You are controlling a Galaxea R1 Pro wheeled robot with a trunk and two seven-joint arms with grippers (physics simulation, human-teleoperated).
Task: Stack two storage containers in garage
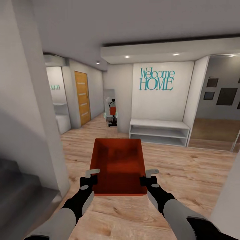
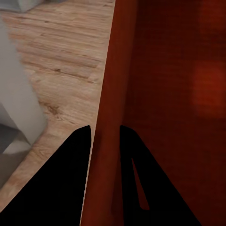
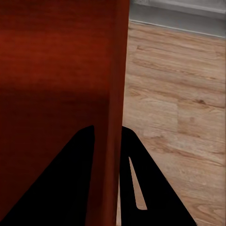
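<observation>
One orange-red open-topped storage container (image 1: 118, 160) hangs in front of me above light wood plank flooring, held between both arms. My left gripper (image 1: 92, 174) is shut on its left wall near the near corner, and my right gripper (image 1: 150, 173) is shut on its right wall. In the left wrist view the dark fingers (image 2: 70, 155) straddle the container's rim (image 2: 110, 94). In the right wrist view the fingers (image 3: 80, 150) clamp the wall (image 3: 110, 84) the same way. The second container is out of view.
A white wall corner (image 1: 36, 133) and dark steps (image 1: 20, 193) stand close on the left. Ahead are a low white shelf bench (image 1: 159, 126), a "Welcome HOME" wall, a mirror (image 1: 110, 106) and an orange door (image 1: 82, 96). A tall mirror or glass panel stands at the right.
</observation>
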